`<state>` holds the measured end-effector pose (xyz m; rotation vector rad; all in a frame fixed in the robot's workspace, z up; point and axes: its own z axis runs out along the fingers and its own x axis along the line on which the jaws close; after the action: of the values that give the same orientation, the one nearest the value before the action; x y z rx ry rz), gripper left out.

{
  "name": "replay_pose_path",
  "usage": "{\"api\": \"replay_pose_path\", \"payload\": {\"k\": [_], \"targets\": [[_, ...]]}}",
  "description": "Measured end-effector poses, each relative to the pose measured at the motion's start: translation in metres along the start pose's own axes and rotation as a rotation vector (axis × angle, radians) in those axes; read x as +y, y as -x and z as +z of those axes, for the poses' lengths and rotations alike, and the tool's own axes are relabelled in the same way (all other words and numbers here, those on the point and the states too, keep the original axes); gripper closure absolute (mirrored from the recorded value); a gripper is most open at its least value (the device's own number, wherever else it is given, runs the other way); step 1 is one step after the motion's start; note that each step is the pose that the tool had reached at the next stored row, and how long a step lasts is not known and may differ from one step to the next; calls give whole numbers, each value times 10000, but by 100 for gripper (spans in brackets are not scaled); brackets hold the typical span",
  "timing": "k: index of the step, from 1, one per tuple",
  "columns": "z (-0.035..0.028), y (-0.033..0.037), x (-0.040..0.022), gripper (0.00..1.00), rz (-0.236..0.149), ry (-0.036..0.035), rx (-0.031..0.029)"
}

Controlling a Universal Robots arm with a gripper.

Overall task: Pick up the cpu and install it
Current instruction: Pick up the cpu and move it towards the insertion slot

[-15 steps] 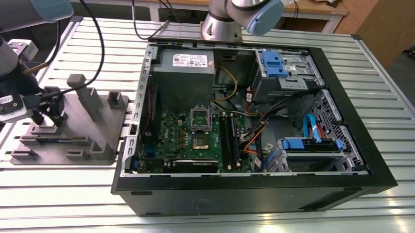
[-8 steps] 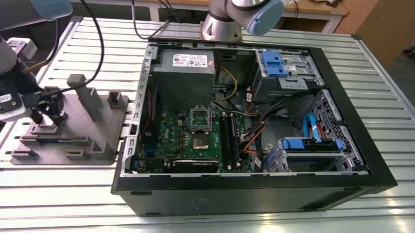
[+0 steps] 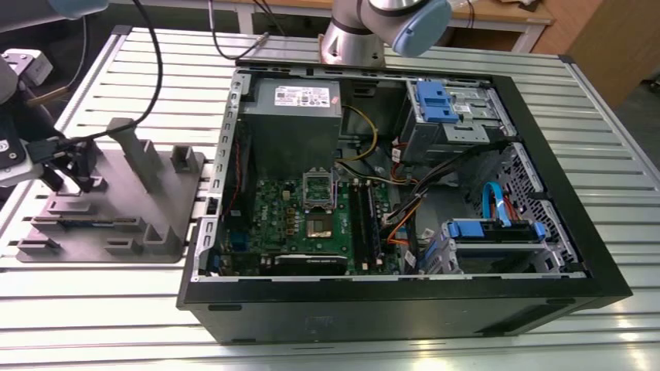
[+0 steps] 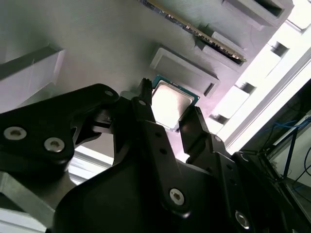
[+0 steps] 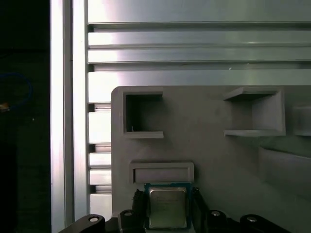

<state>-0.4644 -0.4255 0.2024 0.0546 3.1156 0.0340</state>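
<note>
cpu: small flat square, silver lid with a thin green rim, held flat between the gripper's fingers over the grey fixture, dead centre under the hand in both wrist views
handling: my guess is light and totally rigid, but delicate. That smooth metal lid looks slippery, and the underside probably won't forgive scraping or a drop, so gentle force only
where to grab: I'd say two opposite edges of the rim, kept level, not the lid face and not the corners. There's not much rim to work with, so it needs to be square on
gripper: down low on the fixture right at the chip. It's clamped on it
fixture: grey moulded block. A low raised rectangular slot sits just beyond the cpu from the hand, and open square pockets lie further out
table: slatted aluminium, underneath the fixture
pc case: open tower lying on its side, well apart from the hand, off toward the exterior view's right
socket: metal frame on the green board inside the case, far from the hand, so install not done yet
</note>
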Motion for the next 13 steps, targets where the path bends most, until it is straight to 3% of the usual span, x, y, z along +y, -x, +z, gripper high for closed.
{"api": "replay_pose_path", "payload": {"k": [11, 13], "targets": [[-282, 7, 6, 53, 4, 158, 5], [-292, 8, 6, 53, 4, 163, 4]]}}
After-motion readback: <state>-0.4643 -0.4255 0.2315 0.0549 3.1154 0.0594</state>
